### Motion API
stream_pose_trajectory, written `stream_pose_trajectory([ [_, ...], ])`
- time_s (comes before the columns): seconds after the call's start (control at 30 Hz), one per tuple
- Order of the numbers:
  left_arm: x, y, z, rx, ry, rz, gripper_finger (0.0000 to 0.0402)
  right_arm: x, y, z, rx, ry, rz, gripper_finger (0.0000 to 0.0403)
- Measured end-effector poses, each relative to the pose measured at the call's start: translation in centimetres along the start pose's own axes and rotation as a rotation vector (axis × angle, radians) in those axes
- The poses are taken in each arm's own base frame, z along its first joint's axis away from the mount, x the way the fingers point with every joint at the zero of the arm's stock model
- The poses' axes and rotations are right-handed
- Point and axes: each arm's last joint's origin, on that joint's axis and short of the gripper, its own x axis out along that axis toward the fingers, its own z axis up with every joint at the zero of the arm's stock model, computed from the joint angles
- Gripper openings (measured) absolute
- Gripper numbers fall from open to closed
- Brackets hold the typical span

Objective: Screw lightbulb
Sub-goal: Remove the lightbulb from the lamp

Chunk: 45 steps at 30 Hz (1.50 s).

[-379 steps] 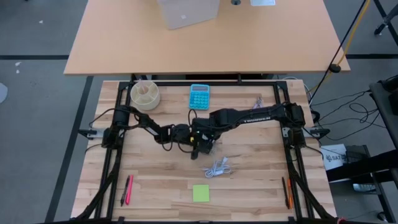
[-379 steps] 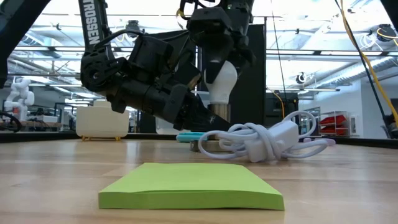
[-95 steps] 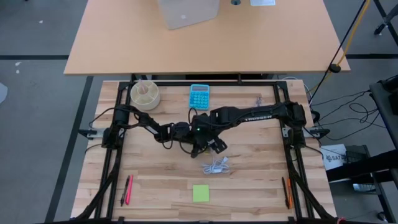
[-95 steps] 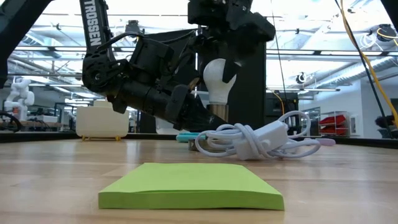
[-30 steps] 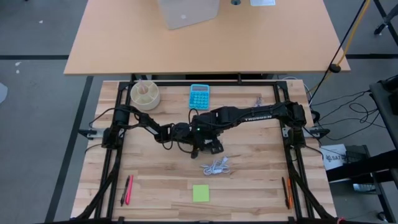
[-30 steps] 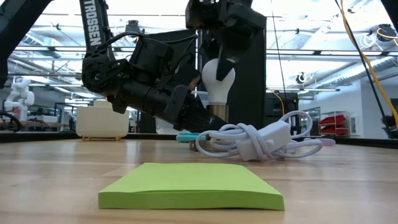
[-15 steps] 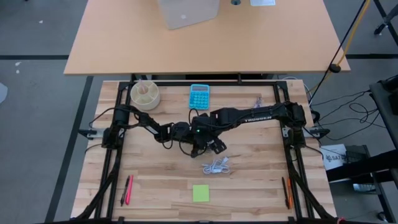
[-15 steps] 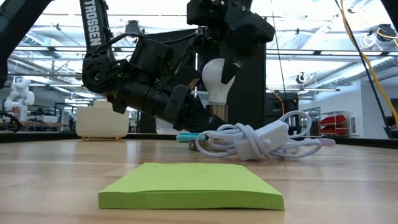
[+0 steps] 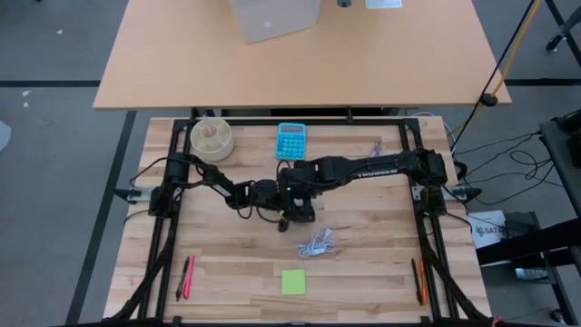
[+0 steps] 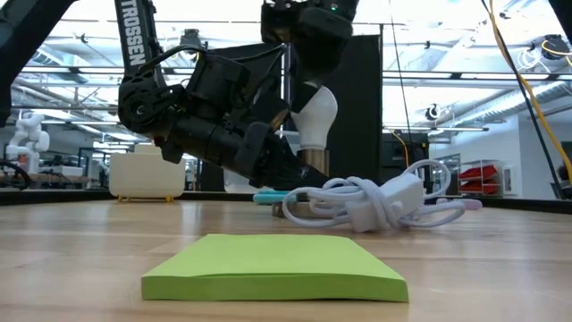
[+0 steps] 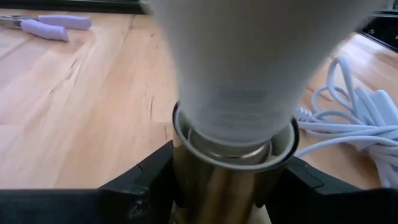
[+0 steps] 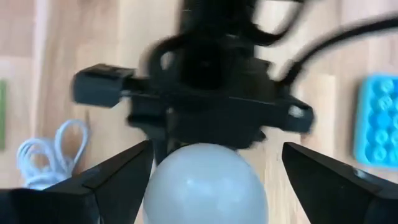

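The right end effector [image 12: 208, 180] is hanging over the middle of the counter [image 9: 227, 263] with its two dark fingers [image 12: 121, 177] spread wide on either side of the small white pear-shaped frosted lightbulb [image 12: 205, 183], standing clear of the globe, so it is released rather than gripping. Directly beneath, the left end effector [image 11: 227, 186] is clenching the brassy metal socket [image 11: 224, 186] from both sides, holding it upright. The lightbulb [image 10: 315, 116] is sitting base-down in that socket, its pale threaded neck partly sunk inside the white collar. It is probably light, rigid and brittle, with a smooth matte skin that could slip, so the widest part of the globe, pinched gently across, looks the safest hold for turning. Just to the near right a soft coil of white cable with an inline switch [image 10: 375, 201] is lying on the pale wooden planks, and nearer still a flat lime-green sticky-note pad [image 10: 273, 266]. Farther back a turquoise plastic calculator [image 9: 291, 140] is resting.
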Motion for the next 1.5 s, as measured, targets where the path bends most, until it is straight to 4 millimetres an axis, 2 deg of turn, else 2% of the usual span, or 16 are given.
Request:
stream_pose_trajectory([
  [0.13, 0.0, 0.0, 0.0, 0.000, 0.000, -0.003, 0.0197, -0.1, -0.1, -0.1, 0.110, 0.004, -0.060, 0.0348],
  [0.53, 0.0, -0.2, 0.0, -0.003, 0.000, -0.004, 0.0197, -0.1, 0.3, -0.6, 0.531, 0.066, 0.009, 0.0348],
  [0.67, 0.0, -0.2, 0.0, -0.004, 0.000, -0.004, 0.0197, -0.1, 0.3, -0.8, 0.597, 0.086, 0.002, 0.0348],
  [0.87, 0.0, -0.2, 0.0, -0.005, 0.000, -0.002, 0.0197, 0.0, 0.1, -0.8, 0.580, 0.086, -0.001, 0.0348],
  [1.03, 0.0, -0.2, 0.0, -0.007, 0.000, 0.002, 0.0197, 0.0, -0.3, -0.9, 0.449, 0.088, 0.004, 0.0330],
  [1.33, 0.0, -0.1, 0.0, -0.007, -0.001, 0.009, 0.0197, 0.0, -0.8, -0.9, 0.226, 0.084, 0.021, 0.0265],
  [1.5, 0.0, -0.1, 0.0, -0.007, -0.001, 0.009, 0.0197, 0.0, -0.8, -0.8, 0.059, 0.077, 0.031, 0.0267],
])
